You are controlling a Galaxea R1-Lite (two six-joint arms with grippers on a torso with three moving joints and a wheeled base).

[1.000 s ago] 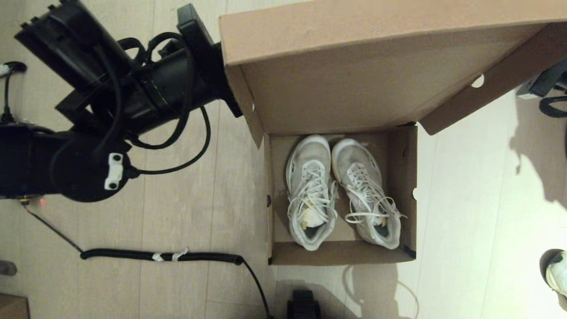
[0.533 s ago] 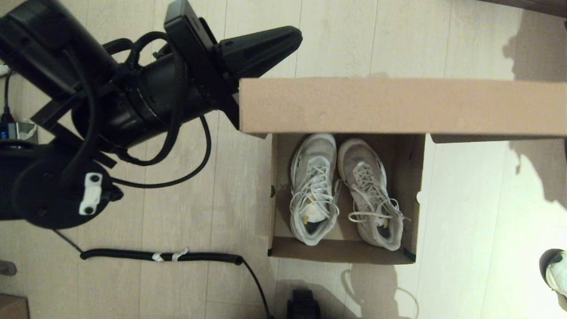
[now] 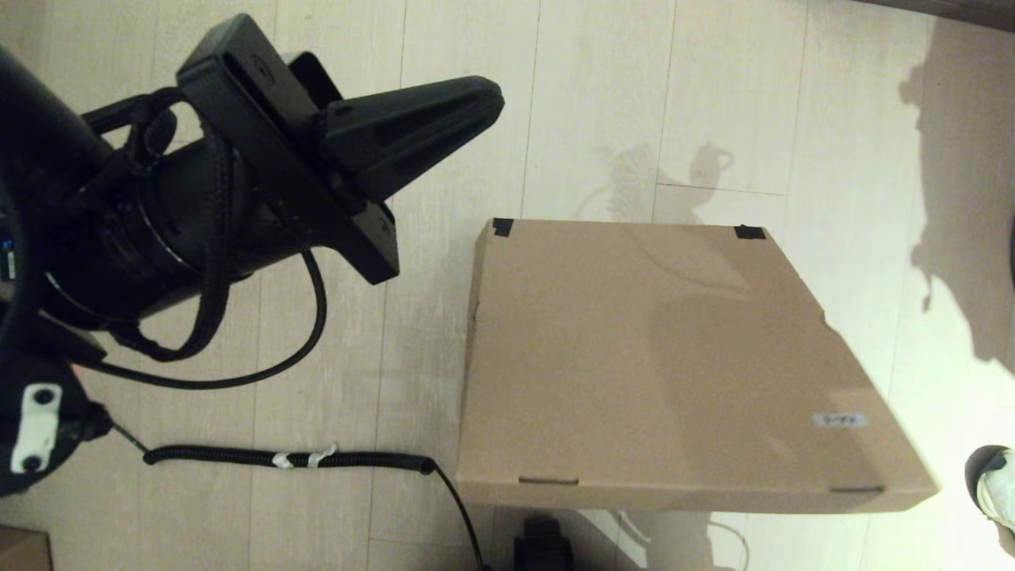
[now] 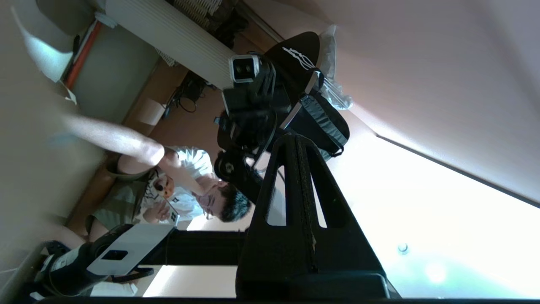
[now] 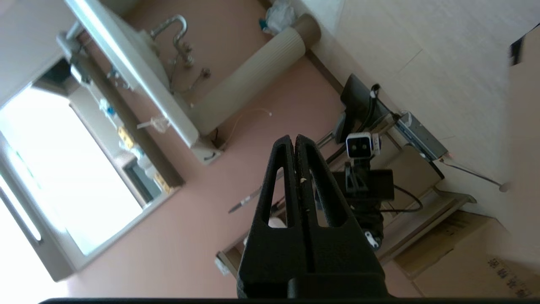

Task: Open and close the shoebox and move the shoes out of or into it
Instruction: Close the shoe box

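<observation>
Left gripper (image 3: 488, 95) hangs in the air on the far left of the scene, fingers pressed flat together into one black wedge and holding nothing. It sits well clear of the shoebox (image 3: 666, 357), up beyond the box's far left corner, touching no cardboard at all. Over to the right gripper (image 5: 295, 145): out of the head view, but its own wrist camera shows both fingers shut tight with nothing between them, pointing off at the room's far wall.

And the shoebox itself, right there on the pale wooden floor (image 3: 595, 95), towards the right of centre. Lid still swinging down, its near edge raised above the box, with black tape (image 3: 502, 227) at the two far corners and a small white label (image 3: 840, 419) near the right front. The lid looks wider at its near edge, its near right corner jutting out past the box, so I'd judge that edge still in the air rather than properly tucked in. The shoes are out of sight; whether they're inside can't be told from here.

A coiled black cable (image 3: 293, 457) lies on the floor to the near left of the box, not touching it. At the right edge a lone whitish shoe (image 3: 997, 490) peeks in, no part of this job.

Both arms empty and off the box reads as a closing step just about finished.
</observation>
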